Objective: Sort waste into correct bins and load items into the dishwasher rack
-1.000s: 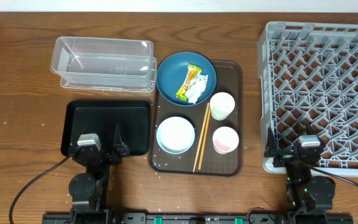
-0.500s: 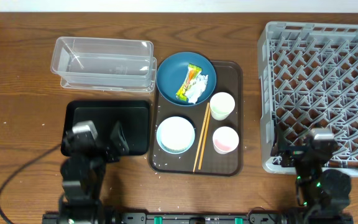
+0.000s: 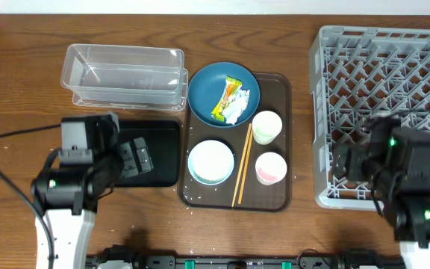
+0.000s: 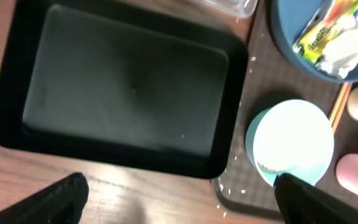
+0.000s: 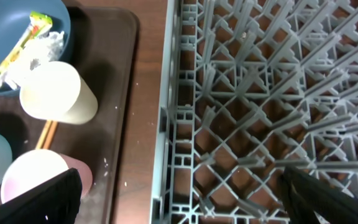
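Both sets of jaws stand spread, gripping nothing: left gripper [image 4: 182, 196] above the black tray [image 4: 129, 93], right gripper [image 5: 179, 199] above the dishwasher rack [image 5: 241, 112], at its tray-side edge. Snack wrapper [image 3: 226, 98] and tissue [image 3: 237, 111] lie on the blue plate [image 3: 204, 86].

Overhead view: even, diffuse light from above, sharp except for the blurred arms, with short soft shadows and pale glints on the clear tub [image 3: 124, 75]. Left wrist view: dimmer and smeared by blur; a faint sheen crosses the black tray [image 4: 123, 93], and the bowl [image 4: 289, 144] is washed out. Right wrist view: the rack [image 5: 260, 106] is crisp. The left gripper's fingertips [image 4: 55, 199] and the right gripper's fingertips [image 5: 48, 199], dark at the lower corners, are out of focus.
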Controlling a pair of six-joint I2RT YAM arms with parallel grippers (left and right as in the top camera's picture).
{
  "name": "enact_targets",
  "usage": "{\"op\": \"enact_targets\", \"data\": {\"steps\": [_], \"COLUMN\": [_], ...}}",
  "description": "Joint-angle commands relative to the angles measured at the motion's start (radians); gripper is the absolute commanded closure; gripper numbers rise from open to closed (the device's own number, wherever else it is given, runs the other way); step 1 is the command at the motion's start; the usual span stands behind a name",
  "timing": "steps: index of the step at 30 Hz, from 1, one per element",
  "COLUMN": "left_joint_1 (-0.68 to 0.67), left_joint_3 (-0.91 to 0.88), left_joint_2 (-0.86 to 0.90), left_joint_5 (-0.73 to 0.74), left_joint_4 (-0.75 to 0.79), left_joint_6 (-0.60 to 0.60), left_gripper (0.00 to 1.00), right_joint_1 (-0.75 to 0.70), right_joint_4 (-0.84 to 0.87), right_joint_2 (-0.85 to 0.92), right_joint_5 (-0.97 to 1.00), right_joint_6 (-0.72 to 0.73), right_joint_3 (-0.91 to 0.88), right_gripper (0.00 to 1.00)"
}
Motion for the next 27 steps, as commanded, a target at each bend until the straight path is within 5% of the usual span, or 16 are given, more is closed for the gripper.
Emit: {"op": "enact_targets", "data": {"steps": [1,7,16,27], "left_joint_1": [0.007,-0.021,-0.248,-0.480], "left_joint_3": [0.015,0.095,0.393,0.417], "left_joint_2": [0.036,0.108,0.481,0.816], "left_joint_5": [0.034,0.043,-0.005,-0.005], "left_joint_4": [-0.003,0.078,0.161,0.468], "left_joint_6": [-0.008,0.034,0.155,0.158], "left_gripper": [0.02,0.02,0.02,0.05], "right_joint_1": [-0.004,-0.004,-0.004,-0.004], "right_joint_4": [-0.018,-0.018,-0.018,-0.025], "right_joint_2": [0.038,0.040,0.042,0.042], "right_joint_5": [0.009,0.013,0.013,0.012], "right_joint_6": [0.010,0.010,0.010,0.010], "right_joint_3": [0.064,0.068,0.068,0.068], "right_gripper": [0.01,0.01,0.01,0.01]}}
